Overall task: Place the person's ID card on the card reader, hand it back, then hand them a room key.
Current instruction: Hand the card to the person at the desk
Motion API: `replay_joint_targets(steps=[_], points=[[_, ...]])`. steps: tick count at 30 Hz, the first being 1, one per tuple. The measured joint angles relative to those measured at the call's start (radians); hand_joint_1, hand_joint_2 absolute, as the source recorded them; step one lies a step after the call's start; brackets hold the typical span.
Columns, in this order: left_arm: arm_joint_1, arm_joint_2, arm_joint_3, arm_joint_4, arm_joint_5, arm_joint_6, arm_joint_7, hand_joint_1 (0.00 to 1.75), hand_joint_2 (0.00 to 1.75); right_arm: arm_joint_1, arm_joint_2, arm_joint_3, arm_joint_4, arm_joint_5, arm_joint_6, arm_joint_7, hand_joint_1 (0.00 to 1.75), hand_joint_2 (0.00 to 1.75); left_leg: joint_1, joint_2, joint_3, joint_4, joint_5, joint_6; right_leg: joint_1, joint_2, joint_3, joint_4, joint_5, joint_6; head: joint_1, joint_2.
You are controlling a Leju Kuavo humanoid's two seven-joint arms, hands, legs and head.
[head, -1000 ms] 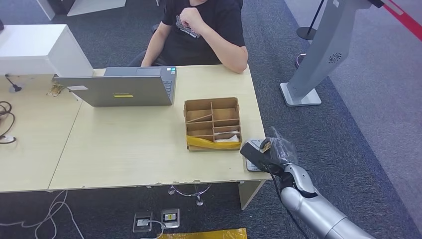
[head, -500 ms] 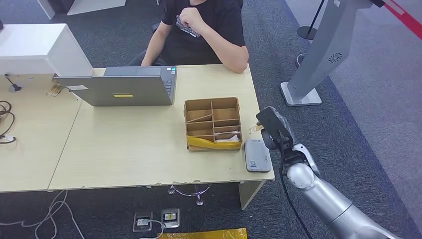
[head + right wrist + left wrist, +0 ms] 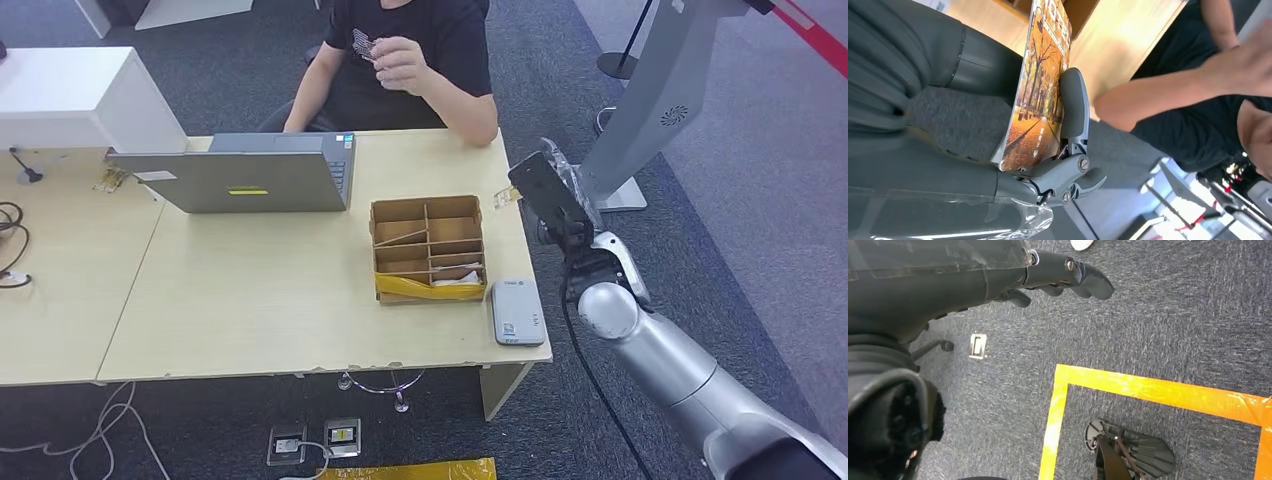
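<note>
I've lifted my right hand (image 3: 545, 190), still pinching the card (image 3: 1040, 85), off the reader (image 3: 516, 311) toward the person (image 3: 405, 65) at upper centre: handback under way

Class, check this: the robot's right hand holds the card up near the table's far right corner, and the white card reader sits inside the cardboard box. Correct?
Not quite. The head view shows the card reader on the table beside the cardboard box, not inside. The right hand does hold the card up.
</note>
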Motion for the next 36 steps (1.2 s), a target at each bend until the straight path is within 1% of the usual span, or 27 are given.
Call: replay_joint_targets(steps=[3,7,9,12,20,21,22,25,26,31,36], points=[[0.001,-0.001,0.0,0.0,0.0,0.0,0.004,0.0,0.0,-0.034,0.008,0.036,0.006,0.156,0.011,0.08,1.75,1.75,0.0,0.0,0.0,0.0,0.0,0.0,0.0,0.0,0.0,0.0,0.0,0.0,0.0,0.0],[0.005,-0.002,-0.002,0.0,0.0,-0.003,0.006,0.0,0.0,-0.087,0.012,0.108,0.015,0.464,0.085,0.227,1.75,1.75,0.0,0.0,0.0,0.0,0.0,0.0,0.0,0.0,0.0,0.0,0.0,0.0,0.0,0.0],[0.007,-0.002,-0.005,0.0,0.0,-0.005,0.006,0.0,0.0,-0.099,0.014,0.138,0.02,0.55,0.107,0.263,1.75,1.75,0.0,0.0,0.0,0.0,0.0,0.0,0.0,0.0,0.0,0.0,0.0,0.0,0.0,0.0],[0.008,-0.002,-0.009,0.0,0.0,-0.007,0.006,0.0,0.0,-0.101,0.017,0.161,0.026,0.605,0.117,0.281,1.75,1.75,0.0,-0.001,-0.001,0.0,0.0,0.0,0.0,0.0,0.0,0.0,0.0,0.0,0.0,0.0],[0.009,-0.003,-0.029,0.0,0.0,-0.021,0.007,0.0,0.0,-0.095,0.018,0.189,0.037,0.663,0.14,0.29,1.75,1.75,0.0,-0.001,0.0,0.0,0.0,0.0,0.0,0.0,-0.001,-0.001,0.0,0.0,0.0,0.0],[0.009,-0.003,-0.032,0.0,0.0,-0.023,0.008,0.0,0.0,-0.091,0.018,0.189,0.037,0.676,0.149,0.29,1.72,1.75,0.0,-0.001,0.0,0.0,0.0,0.0,0.0,0.0,-0.001,-0.001,0.0,0.0,0.0,0.0],[0.009,-0.003,-0.035,0.0,0.0,-0.024,0.009,0.0,0.0,-0.087,0.017,0.188,0.037,0.692,0.163,0.29,1.33,1.75,0.0,0.0,0.0,0.0,0.0,0.0,0.0,0.0,-0.001,-0.001,0.0,0.0,0.0,0.0],[0.008,-0.005,-0.044,0.0,0.0,-0.024,0.01,0.0,0.0,-0.07,0.012,0.18,0.034,0.745,0.212,0.29,0.05,1.75,0.0,0.0,0.0,0.0,0.0,0.0,0.0,0.0,-0.001,-0.001,0.0,0.0,0.0,0.0],[0.008,-0.005,-0.047,0.0,0.0,-0.024,0.01,0.0,0.0,-0.062,0.009,0.174,0.032,0.761,0.223,0.29,0.0,1.75,0.0,0.0,0.0,0.0,0.0,0.0,0.0,0.0,-0.001,-0.001,0.0,0.0,0.0,0.0],[0.007,-0.007,-0.057,0.0,0.0,-0.022,0.01,0.0,0.0,-0.03,0.003,0.144,0.022,0.821,0.248,0.291,0.0,1.75,0.0,0.0,0.0,0.0,0.0,0.0,0.0,0.0,-0.001,-0.001,0.0,0.0,0.0,0.0],[0.006,-0.008,-0.063,0.0,0.0,-0.019,0.009,0.0,0.0,-0.013,-0.001,0.136,0.013,0.827,0.274,0.291,0.0,1.75,0.0,0.0,0.0,0.0,0.0,0.0,0.0,0.0,-0.001,-0.001,0.0,0.0,0.0,0.0]])
